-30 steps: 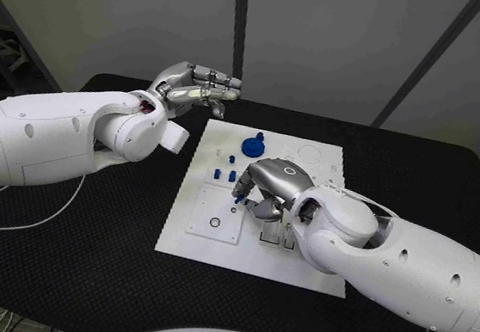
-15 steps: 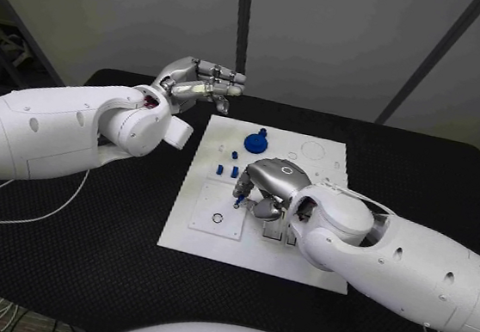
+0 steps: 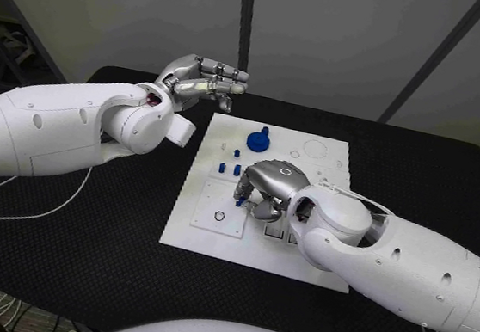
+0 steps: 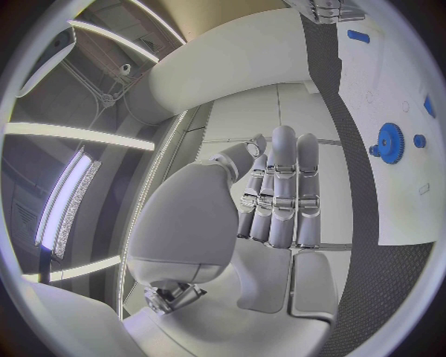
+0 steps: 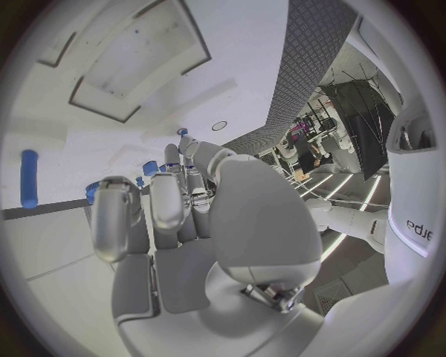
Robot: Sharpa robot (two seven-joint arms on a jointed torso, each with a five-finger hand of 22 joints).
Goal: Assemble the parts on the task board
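A: Which step in hand?

B: Fitting one of the small pegs (image 3: 230, 169), by the look of it. Right hand (image 3: 264, 189) bent down over the middle of the board (image 3: 299, 259), fingertips low beside the left half, where the pegs stand.

A: Holding one?

B: Cannot tell. A speck of blue by a fingertip in the head view, and more blue past the fingers (image 5: 167, 201) in the right wrist view. Pinched or merely beside them: too hidden to say.

A: And the left hand (image 3: 205, 83)?

B: Raised above the table (image 3: 439, 184), just past the board's far left corner, well apart from every part. Empty, fingers stretched side by side.

A: Other parts?

B: Blue gear (image 3: 255, 142) near the board's far edge, left of middle, touched by neither hand. Pegs between it and the right hand.

A: How far along?

B: Partway at best, as a guess. Faint outlines bare near the far right corner, and a round hole (image 3: 219, 215) open toward the left edge.

A: Next move?

B: Probably a fine, slow one. Need to line the peg upright over its seat and press straight down, without knocking the neighbours. Little room there for a sideways slip.
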